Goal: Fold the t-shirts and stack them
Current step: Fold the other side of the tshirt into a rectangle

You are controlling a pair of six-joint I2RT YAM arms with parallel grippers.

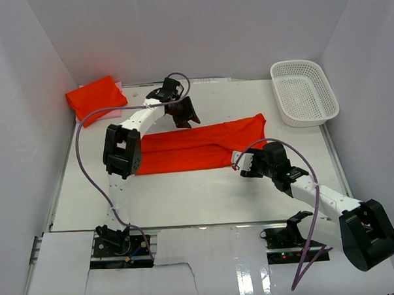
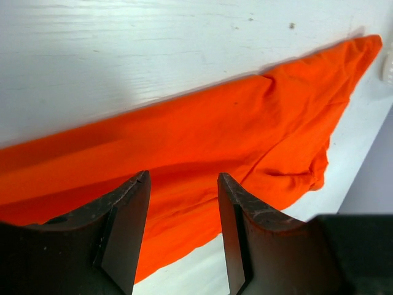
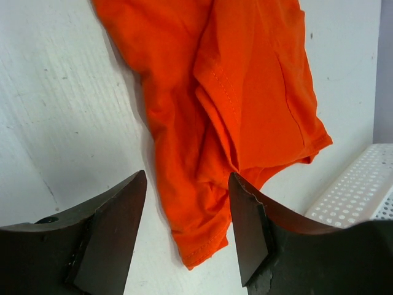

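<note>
An orange-red t-shirt (image 1: 203, 146) lies folded into a long band across the middle of the white table (image 1: 186, 194). It slants from beside the left arm's elbow toward the far right, and two robot arms hang over it. The left hand (image 1: 184, 114) hovers at the band's far edge. Its dark fingers (image 2: 126, 209) are parted with nothing between them, and the left wrist view shows fabric spread beneath. The right hand (image 1: 240, 165) sits at the band's near edge, toward its right end, and is likewise released. Its fingers (image 3: 113, 221) are spread above the table, with the shirt's stitched hem just beyond them. A second t-shirt (image 1: 95, 96), folded into a compact square, rests in the table's far left corner, well apart from the first. A white mesh basket (image 1: 304, 92) stands at the far right corner, near the tip of the long shirt but not touching it.
</note>
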